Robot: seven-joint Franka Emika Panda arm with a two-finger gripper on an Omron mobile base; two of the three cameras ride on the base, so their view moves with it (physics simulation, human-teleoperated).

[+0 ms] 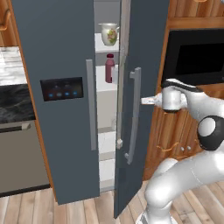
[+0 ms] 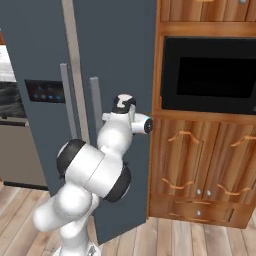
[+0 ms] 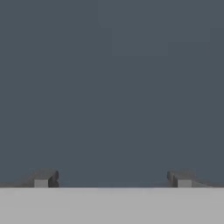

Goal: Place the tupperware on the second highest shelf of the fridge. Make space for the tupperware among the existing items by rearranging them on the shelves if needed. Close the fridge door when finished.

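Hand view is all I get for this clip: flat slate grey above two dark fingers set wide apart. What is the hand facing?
Observer: The outer face of the fridge door. The gripper points at it, beside the door's handle.
Operator: Is that door shut?
Observer: No. In the left base view it stands ajar, and the gap shows the shelves.
Operator: Anything on them?
Observer: A white pitcher stands on an upper shelf, and a dark red bottle on the shelf below it.
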